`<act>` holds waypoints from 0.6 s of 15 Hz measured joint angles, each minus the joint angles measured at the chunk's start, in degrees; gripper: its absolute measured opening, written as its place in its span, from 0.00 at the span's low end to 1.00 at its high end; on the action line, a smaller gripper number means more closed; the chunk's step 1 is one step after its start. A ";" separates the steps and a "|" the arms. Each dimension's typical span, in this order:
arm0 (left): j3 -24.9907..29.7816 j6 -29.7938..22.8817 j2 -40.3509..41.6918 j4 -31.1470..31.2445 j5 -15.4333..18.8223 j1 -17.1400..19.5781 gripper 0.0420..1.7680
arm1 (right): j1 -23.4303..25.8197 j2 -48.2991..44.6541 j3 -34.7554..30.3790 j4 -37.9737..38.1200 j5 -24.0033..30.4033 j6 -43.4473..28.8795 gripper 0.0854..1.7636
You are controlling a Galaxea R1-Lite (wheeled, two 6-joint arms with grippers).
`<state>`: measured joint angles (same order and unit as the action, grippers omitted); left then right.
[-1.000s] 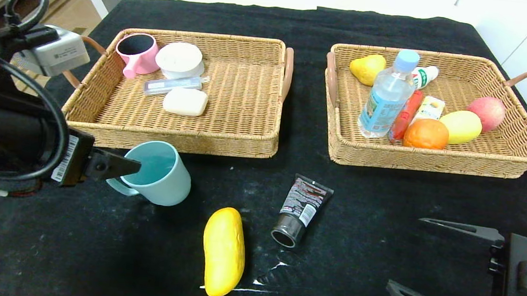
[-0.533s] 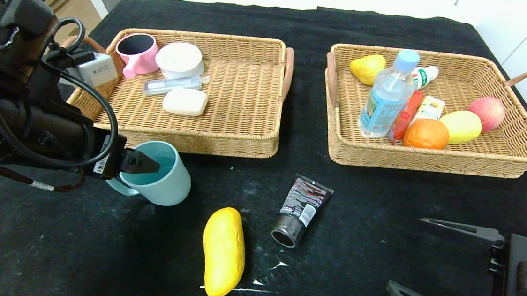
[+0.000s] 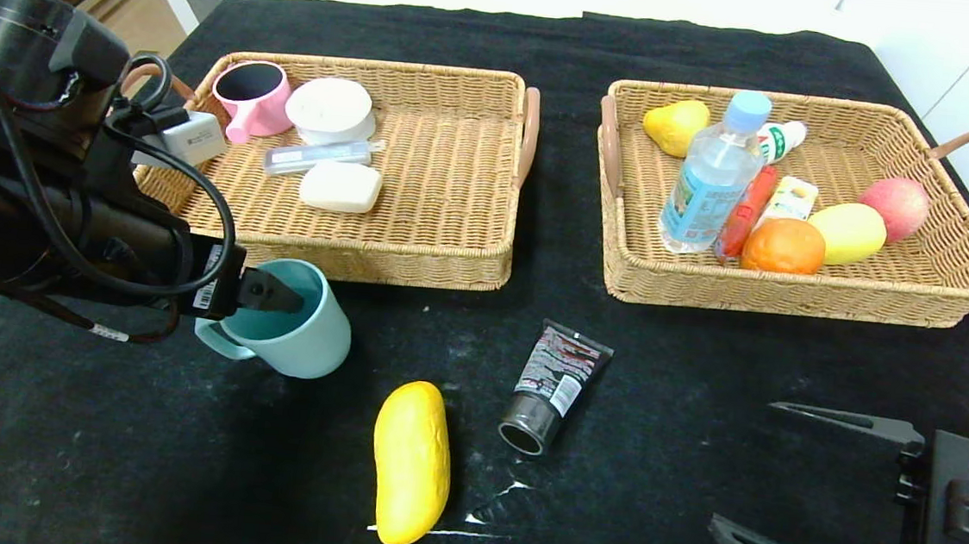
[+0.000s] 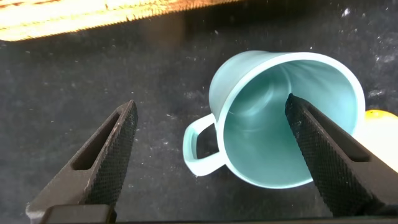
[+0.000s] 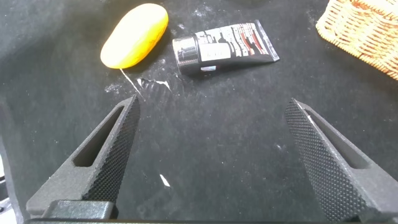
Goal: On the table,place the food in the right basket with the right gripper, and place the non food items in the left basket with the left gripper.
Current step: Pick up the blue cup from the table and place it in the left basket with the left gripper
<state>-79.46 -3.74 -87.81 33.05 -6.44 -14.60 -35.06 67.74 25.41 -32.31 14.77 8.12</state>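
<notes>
Left gripper (image 3: 275, 299) at the pale teal mug (image 3: 294, 326), which stands upright on the table (image 3: 90, 448) just in front of the left basket (image 3: 418, 241), handle toward the robot's left. The jaws are spread wide and grip nothing — in the left wrist view one finger (image 4: 329, 155) reaches into the mug's mouth while the other (image 4: 102, 158) stays outside, beyond the handle. The mug looks rigid, light and smooth-walled, so it is probably slippery; a pinch across the rim wall beside the handle seems the surest hold. The black squeeze tube (image 3: 558, 386), soft-bodied, lies near the centre, the long yellow mango (image 3: 411, 463) just left of it. The right gripper (image 3: 813, 497) waits at the near right, fingers fully apart and empty — well short of the right basket (image 3: 925, 281).
</notes>
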 joint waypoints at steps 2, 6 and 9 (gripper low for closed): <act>0.27 -0.02 -0.56 -0.04 0.11 0.06 0.97 | 0.02 0.01 0.00 -0.02 -0.01 0.09 0.97; 0.44 -0.17 -1.24 0.00 1.43 -0.02 0.97 | 0.02 -0.13 0.00 0.00 0.02 0.06 0.97; 0.55 -1.16 -2.02 -0.01 1.45 -0.11 0.97 | 0.02 -0.24 0.02 -0.02 0.02 0.06 0.97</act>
<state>-78.91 -4.90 -89.83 33.04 -4.99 -14.71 -35.04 67.50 25.43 -32.33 14.80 8.18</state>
